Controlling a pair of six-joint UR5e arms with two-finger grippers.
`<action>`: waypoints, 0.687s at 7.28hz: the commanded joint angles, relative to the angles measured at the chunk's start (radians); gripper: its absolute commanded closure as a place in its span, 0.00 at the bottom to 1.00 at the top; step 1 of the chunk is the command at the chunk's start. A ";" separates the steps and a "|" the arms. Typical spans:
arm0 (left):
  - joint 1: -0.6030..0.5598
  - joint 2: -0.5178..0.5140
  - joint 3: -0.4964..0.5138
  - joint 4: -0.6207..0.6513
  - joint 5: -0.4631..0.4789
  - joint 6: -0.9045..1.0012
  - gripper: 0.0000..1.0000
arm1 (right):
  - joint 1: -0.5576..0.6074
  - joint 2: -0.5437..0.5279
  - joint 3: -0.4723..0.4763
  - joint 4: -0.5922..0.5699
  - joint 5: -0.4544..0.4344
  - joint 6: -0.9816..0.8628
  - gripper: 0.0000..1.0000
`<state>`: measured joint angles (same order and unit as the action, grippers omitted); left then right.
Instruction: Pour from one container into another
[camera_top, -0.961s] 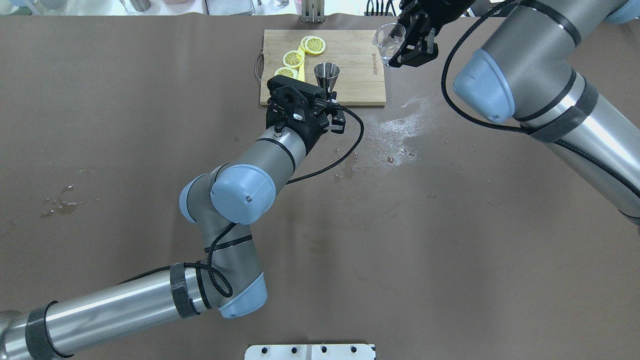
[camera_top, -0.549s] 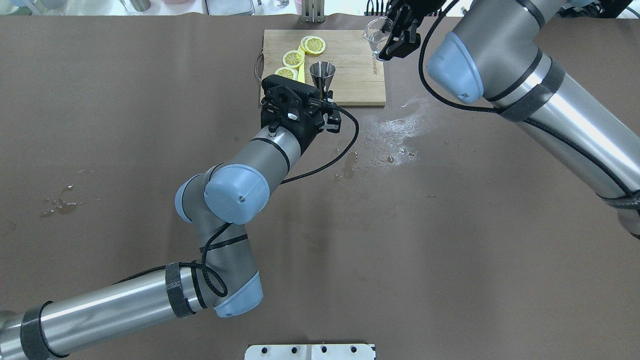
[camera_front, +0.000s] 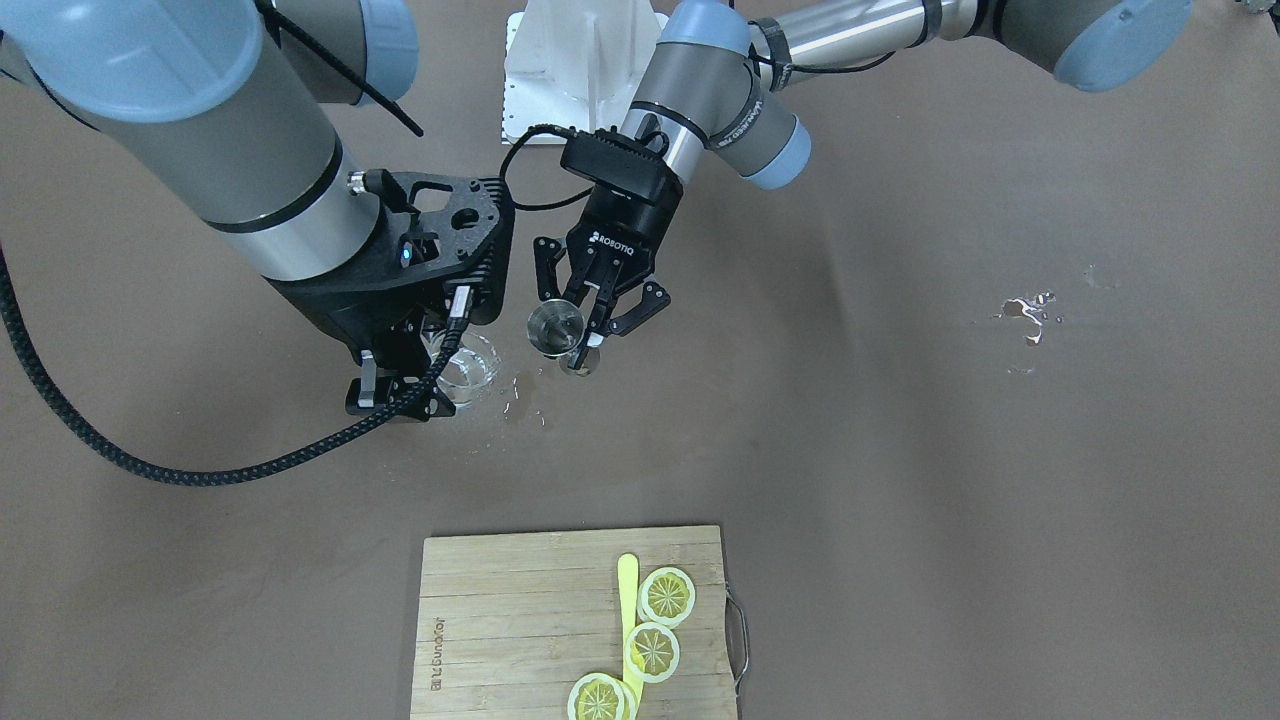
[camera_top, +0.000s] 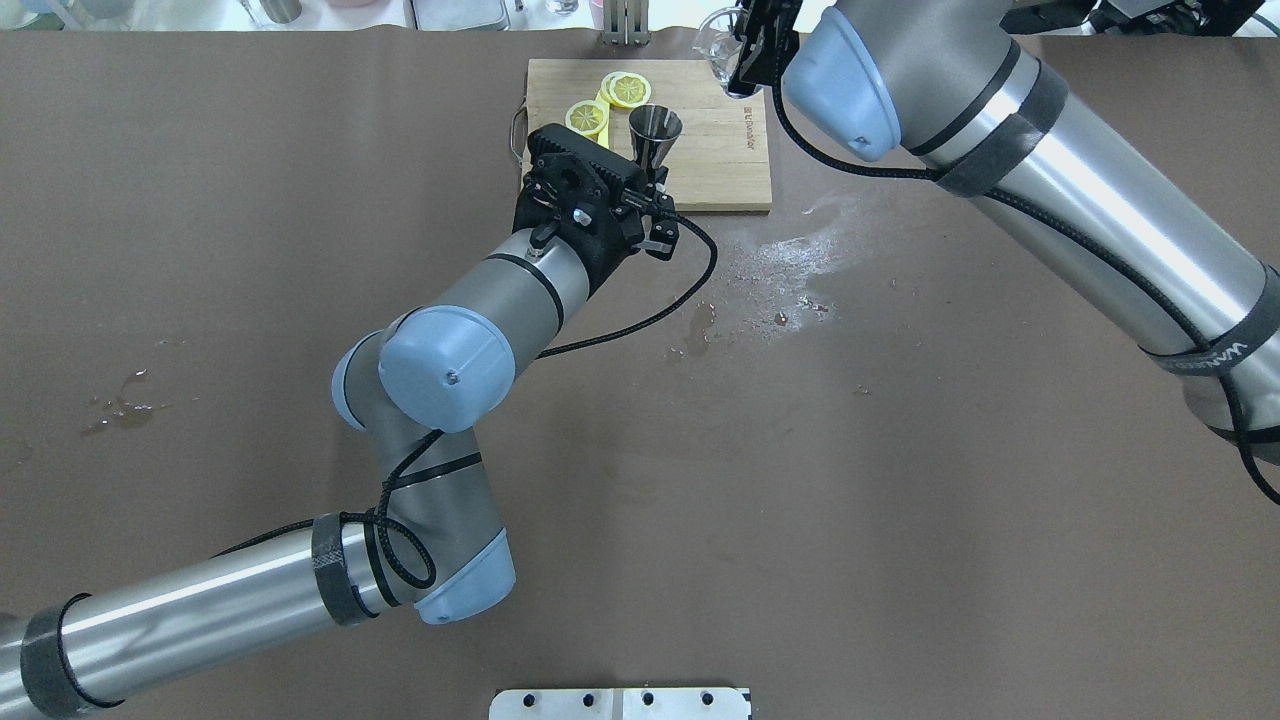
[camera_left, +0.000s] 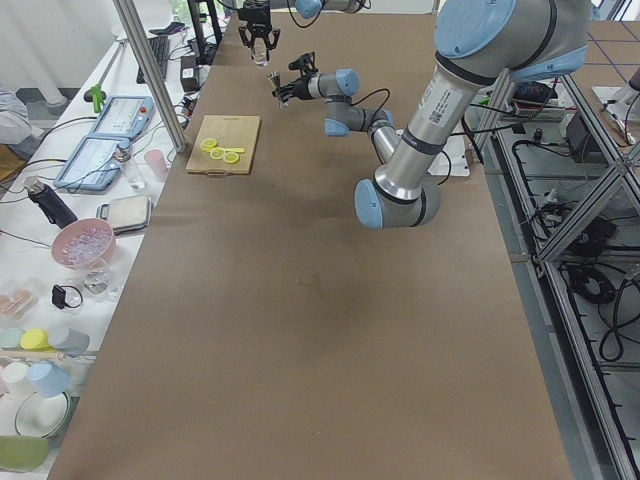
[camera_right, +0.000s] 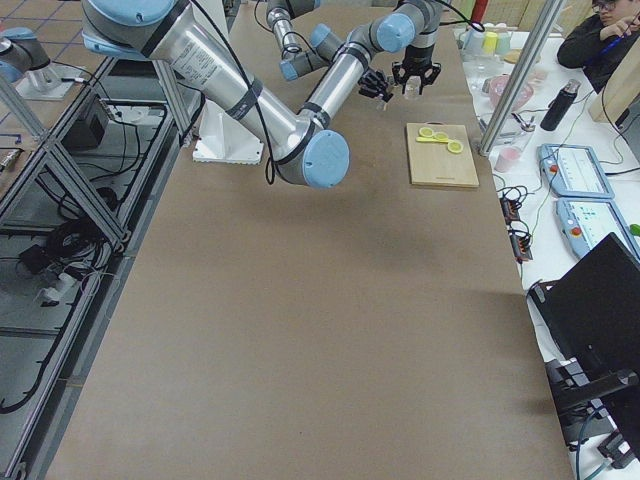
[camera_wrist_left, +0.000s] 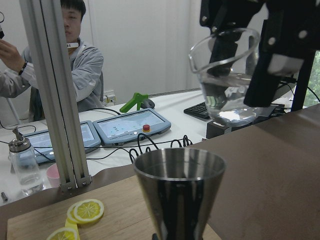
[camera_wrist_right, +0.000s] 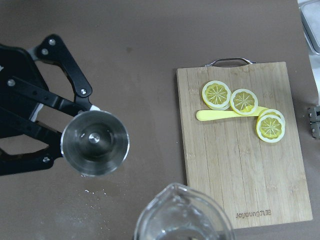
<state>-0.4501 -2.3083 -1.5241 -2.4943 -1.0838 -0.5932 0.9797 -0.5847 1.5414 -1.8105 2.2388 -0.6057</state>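
Note:
My left gripper (camera_front: 583, 342) is shut on the waist of a steel cone-shaped jigger (camera_front: 553, 328), holding it upright in the air. From above, the jigger (camera_wrist_right: 95, 143) looks empty. My right gripper (camera_front: 415, 388) is shut on a clear glass beaker (camera_front: 468, 369) with water in its bottom. The beaker (camera_wrist_left: 225, 80) hangs close by, higher than the jigger (camera_wrist_left: 180, 192), about upright. In the overhead view the beaker (camera_top: 716, 45) sits up and right of the jigger (camera_top: 655, 125).
A wooden cutting board (camera_top: 725, 160) with lemon slices (camera_top: 628, 90) and a yellow strip lies at the table's far edge. Spilled water (camera_top: 790, 262) wets the brown cover near the board, with a small puddle (camera_top: 120, 405) far left. Operators sit past the far edge.
My right arm has carried the beaker left, nearer the jigger. My left gripper has shifted the jigger slightly toward the far edge.

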 joint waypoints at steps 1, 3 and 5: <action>0.007 0.024 -0.007 -0.012 0.002 0.003 1.00 | -0.007 0.019 0.005 -0.036 -0.016 -0.006 1.00; 0.007 0.039 -0.008 -0.017 0.005 -0.006 1.00 | -0.033 0.032 0.014 -0.085 -0.056 -0.029 1.00; 0.005 0.047 0.001 -0.053 0.007 -0.033 1.00 | -0.065 0.063 0.023 -0.174 -0.115 -0.084 1.00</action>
<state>-0.4442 -2.2686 -1.5292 -2.5203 -1.0783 -0.6112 0.9346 -0.5422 1.5599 -1.9291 2.1607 -0.6553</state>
